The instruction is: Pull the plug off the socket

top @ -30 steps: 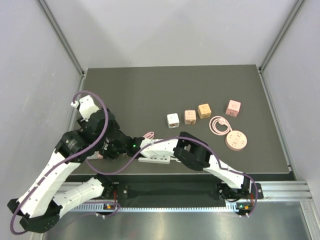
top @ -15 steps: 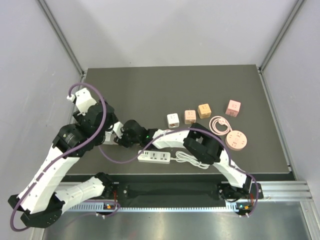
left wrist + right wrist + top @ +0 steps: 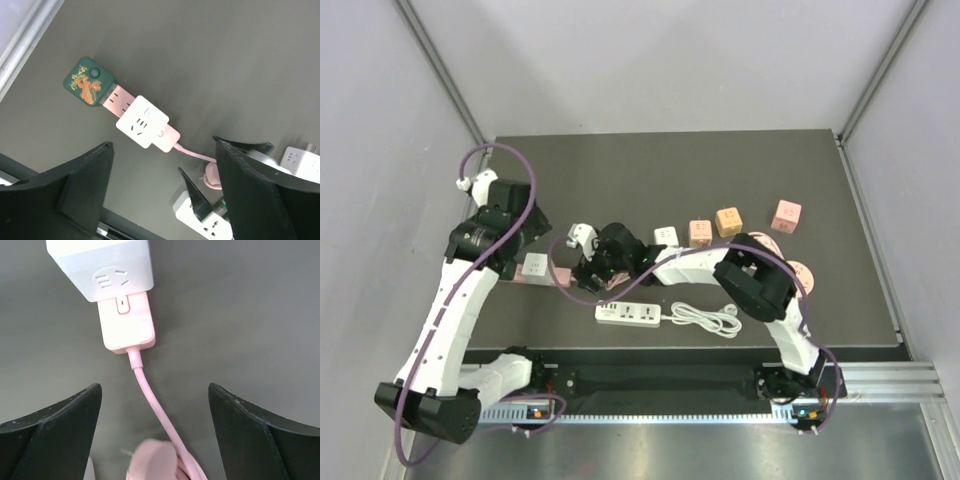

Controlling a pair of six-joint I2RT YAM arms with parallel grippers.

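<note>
A white cube socket (image 3: 142, 121) is plugged on top of a pink power strip on the dark table. A green adapter (image 3: 89, 81) joins one end of the strip. The strip's pink cable (image 3: 150, 395) runs to a pink coil (image 3: 155, 460). In the top view the socket (image 3: 534, 266) and strip (image 3: 560, 275) lie at the left. My left gripper (image 3: 165, 200) is open and empty, above the socket. My right gripper (image 3: 155, 435) is open, straddling the cable just behind the strip (image 3: 126, 322), touching nothing.
A white power strip (image 3: 628, 314) with its coiled white cable (image 3: 705, 318) lies near the front edge. A white cube (image 3: 666, 239), pink cube (image 3: 700, 233), orange cube (image 3: 728, 221), another pink cube (image 3: 786, 215), a pink cable ring (image 3: 760, 245) and a round pink socket (image 3: 798, 278) lie to the right.
The right gripper moved toward the back right. The left arm lowered and uncovered the white socket on the pink strip. The right gripper now sits over the pink strip's cable.
</note>
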